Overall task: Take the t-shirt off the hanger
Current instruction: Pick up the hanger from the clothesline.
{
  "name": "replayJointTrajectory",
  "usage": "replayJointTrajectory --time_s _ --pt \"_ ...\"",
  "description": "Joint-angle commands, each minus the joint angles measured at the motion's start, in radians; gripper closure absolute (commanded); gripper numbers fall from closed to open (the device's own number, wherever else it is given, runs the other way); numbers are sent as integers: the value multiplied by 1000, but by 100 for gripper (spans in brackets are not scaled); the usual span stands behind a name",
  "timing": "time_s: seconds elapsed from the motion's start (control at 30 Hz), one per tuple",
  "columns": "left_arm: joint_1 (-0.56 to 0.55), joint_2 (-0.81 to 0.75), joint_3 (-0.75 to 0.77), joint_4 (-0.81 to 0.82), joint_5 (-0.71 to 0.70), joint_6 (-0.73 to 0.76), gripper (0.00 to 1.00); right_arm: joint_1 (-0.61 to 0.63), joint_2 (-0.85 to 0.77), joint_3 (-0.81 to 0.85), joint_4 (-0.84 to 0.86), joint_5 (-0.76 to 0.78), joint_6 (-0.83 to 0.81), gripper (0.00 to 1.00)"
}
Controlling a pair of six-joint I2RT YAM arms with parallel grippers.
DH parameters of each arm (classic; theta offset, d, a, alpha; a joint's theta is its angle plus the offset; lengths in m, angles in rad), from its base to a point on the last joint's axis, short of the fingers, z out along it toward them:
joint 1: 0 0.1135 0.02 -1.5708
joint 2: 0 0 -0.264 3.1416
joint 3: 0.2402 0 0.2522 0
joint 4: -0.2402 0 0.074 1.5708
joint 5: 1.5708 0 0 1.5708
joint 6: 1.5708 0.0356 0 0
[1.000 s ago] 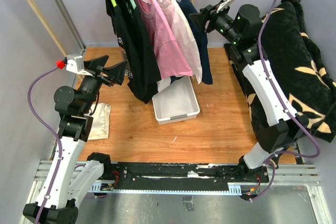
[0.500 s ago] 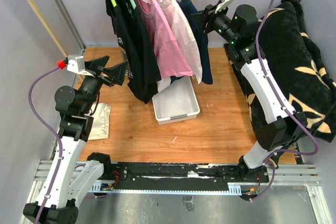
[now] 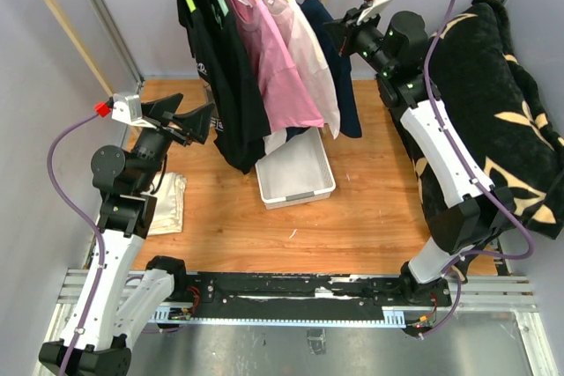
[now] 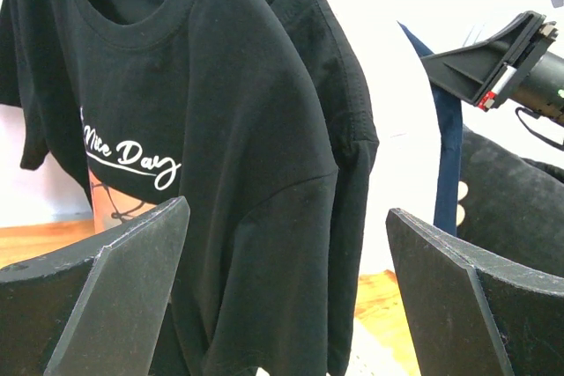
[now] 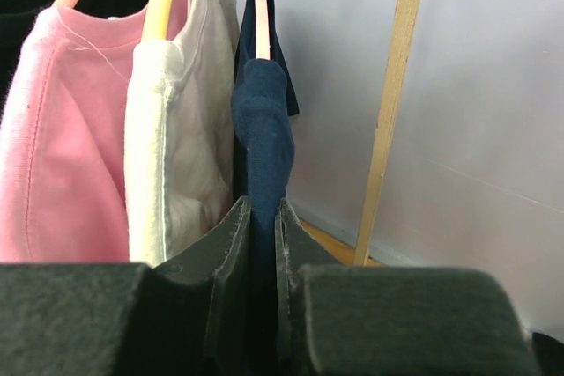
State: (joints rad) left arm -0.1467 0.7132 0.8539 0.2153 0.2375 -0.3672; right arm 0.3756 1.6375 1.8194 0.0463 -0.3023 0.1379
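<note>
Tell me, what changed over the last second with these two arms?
The right gripper edged in toward the rack and closed on the navy t-shirt at its shoulder, below the pink hanger. The left gripper stayed wide open facing the black t-shirt; the other clothes hang as before.

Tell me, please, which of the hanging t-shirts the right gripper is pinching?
The navy t-shirt on the pink hanger, at the end of the row beside the white t-shirt; the right gripper pinches its shoulder fabric.

Right gripper (image 5: 263,217) pinched together, left gripper (image 4: 286,226) spread wide.
</note>
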Motion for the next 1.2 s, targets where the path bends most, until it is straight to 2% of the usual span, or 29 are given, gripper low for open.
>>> replayJointTrajectory --time_s 0.0,0.47,0.77,1.17 --pt "7 -8 -6 40 12 1 0 19 -30 -37 58 42 -29 99" --pt "7 3 7 52 10 -10 0 32 -133 -134 282 135 -29 99" --pt "7 -1 6 56 15 -22 0 34 -146 -127 348 137 -31 99" --pt "7 -6 8 50 13 -23 0 39 -135 -188 570 137 -24 99"
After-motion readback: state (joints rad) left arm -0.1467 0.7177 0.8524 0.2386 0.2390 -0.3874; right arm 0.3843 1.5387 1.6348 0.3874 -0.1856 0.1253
